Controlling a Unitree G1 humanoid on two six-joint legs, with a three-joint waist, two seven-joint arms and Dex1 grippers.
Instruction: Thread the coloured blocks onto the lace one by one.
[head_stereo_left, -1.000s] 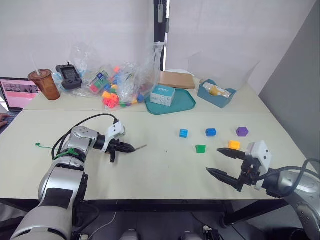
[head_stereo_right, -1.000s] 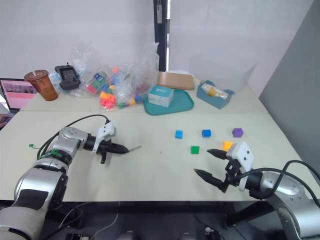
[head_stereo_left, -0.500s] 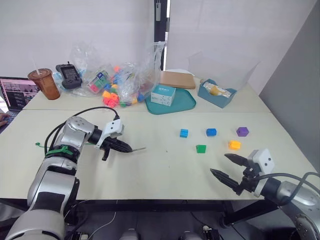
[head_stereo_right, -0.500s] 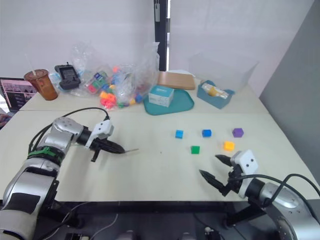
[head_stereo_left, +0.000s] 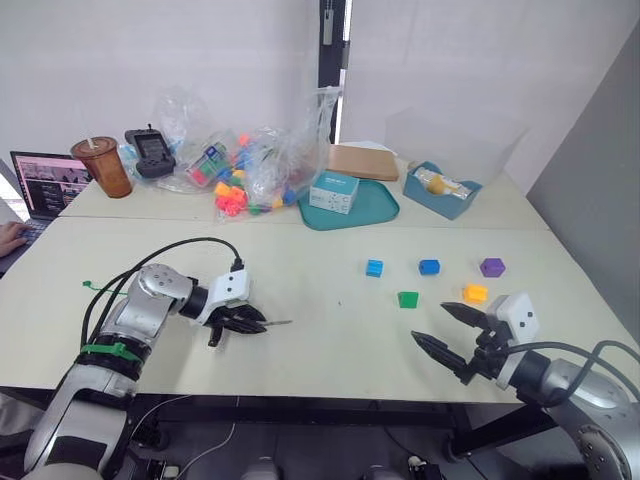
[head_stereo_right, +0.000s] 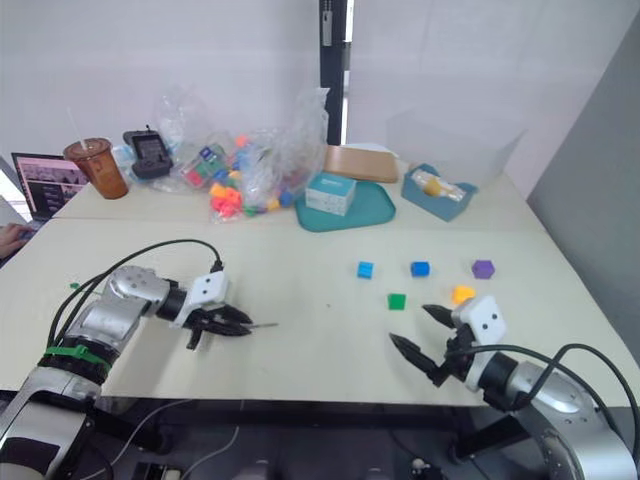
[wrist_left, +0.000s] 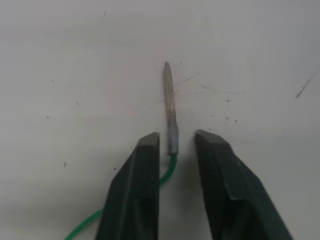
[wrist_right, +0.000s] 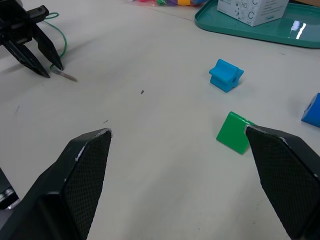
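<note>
The lace's grey needle tip (wrist_left: 171, 107) lies flat on the pale table, its green cord (wrist_left: 167, 172) trailing back between the fingers of my left gripper (wrist_left: 176, 137). That gripper is open, with a gap on each side of the needle. The cord's far end (head_stereo_left: 90, 286) rests at the table's left. Over to the right sit the light blue (head_stereo_left: 374, 268), dark blue (head_stereo_left: 429, 267), purple (head_stereo_left: 491, 267), orange-yellow (head_stereo_left: 474, 293) and green (head_stereo_left: 407, 299) blocks. My right gripper (head_stereo_left: 430, 322) hovers wide open and empty just in front of the green block (wrist_right: 234, 132).
A teal tray (head_stereo_left: 375, 212) with a white box, a heap of toy pieces in clear bags (head_stereo_left: 245, 175), a blue bin (head_stereo_left: 442, 192), a drink cup (head_stereo_left: 102, 166) and a laptop (head_stereo_left: 42, 183) line the back. A person's hand (head_stereo_left: 8, 238) rests at the left edge.
My left gripper has drawn back toward the table's front edge along with the lace tip. The right gripper has stayed wide open near the green block.
</note>
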